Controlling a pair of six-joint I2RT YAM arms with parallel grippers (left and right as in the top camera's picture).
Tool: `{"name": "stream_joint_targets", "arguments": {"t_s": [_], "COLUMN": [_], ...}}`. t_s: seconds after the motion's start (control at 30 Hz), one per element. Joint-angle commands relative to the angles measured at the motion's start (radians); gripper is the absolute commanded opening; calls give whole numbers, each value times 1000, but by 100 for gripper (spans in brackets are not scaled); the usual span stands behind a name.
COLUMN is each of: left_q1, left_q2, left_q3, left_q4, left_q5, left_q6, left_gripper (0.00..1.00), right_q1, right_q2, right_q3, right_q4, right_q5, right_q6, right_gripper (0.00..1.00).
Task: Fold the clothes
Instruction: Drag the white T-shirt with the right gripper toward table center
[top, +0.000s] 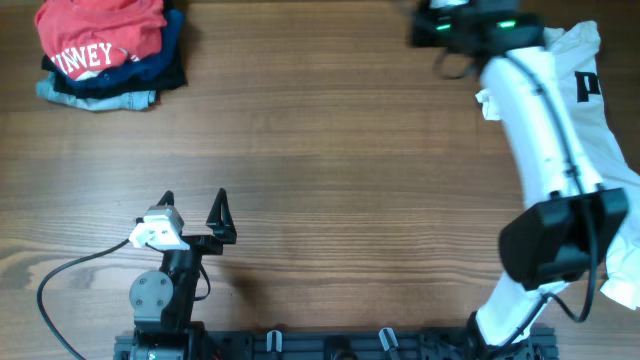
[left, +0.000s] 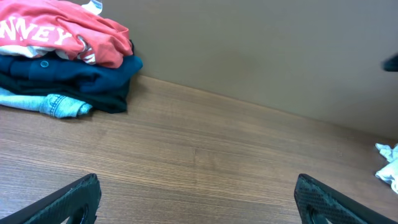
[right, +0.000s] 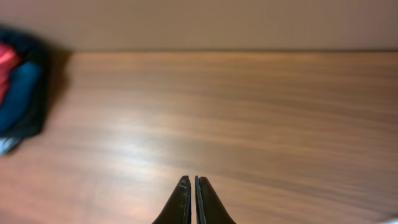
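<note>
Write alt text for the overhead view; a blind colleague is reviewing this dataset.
The right arm stretches across a wrinkled white T-shirt with black lettering at the right of the wooden table. The left gripper sits open near the front, and a stack of folded clothes topped by a red shirt lies in the far left corner.

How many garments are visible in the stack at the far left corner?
4, all in one stack: red shirt on top, navy garment beneath, black garment lower, light-blue denim at the bottom. Others may be hidden inside.
</note>
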Motion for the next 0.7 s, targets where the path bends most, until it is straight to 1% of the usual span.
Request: {"name": "stream_joint_targets", "arguments": {"t_s": [0.0, 0.03, 0.07, 0.1, 0.13, 0.17, 0.2, 0.27, 0.3, 0.4, 0.47, 0.5, 0.53, 0.67], "left_q1": [-3, -3, -3, -3, -3, -3, -3, -3, -3, -3, -3, -3, -3, -3], "left_q2": [-8, -8, -8, -8, -8, -8, -8, -8, -8, -8, -8, -8, -8, -8], "left_q3": [-5, -5, -5, -5, -5, -5, -5, -5, -5, -5, -5, -5, -5, -5], "left_q4": [-5, -5, -5, -5, -5, -5, -5, -5, -5, -5, -5, -5, -5, -5], "left_q5": [-6, -6, -6, -6, -6, -6, -6, -6, -6, -6, -6, -6, -6, -6], "left_q6": [21, 21, 21, 21, 21, 21, 21, 21, 21, 21, 21, 21, 21, 21], "left_gripper": [100, 100, 100, 100, 100, 100, 100, 100, 100, 100, 100, 100, 100, 100], "right_q1": [83, 58, 29, -22, -93, -162, -211, -295, -317, -329, -327, -329, -330, -330], "right_q2": [-13, -8, -6, -6, -6, -2, 6, 51, 77, 184, 235, 259, 280, 373], "right_q3": [3, 3, 2, -4, -14, -31, -41, -58, -58, -58, -58, -58, -58, -58], "right_q4": [-19, -37, -48, -50, -51, -50, -50, -43, -43, -64, -67, -71, -78, -86], "right_q5": [252, 344, 376, 376, 375, 343, 278, 77, 42, 34, 65, 142, 184, 192], "right_q6": [114, 99, 86, 45, 39, 32, -14, -156, -175, -266, -251, -213, -208, -257], "right_gripper": [14, 29, 57, 72, 74, 73, 72, 72, 70, 68, 69, 69, 69, 69]}}
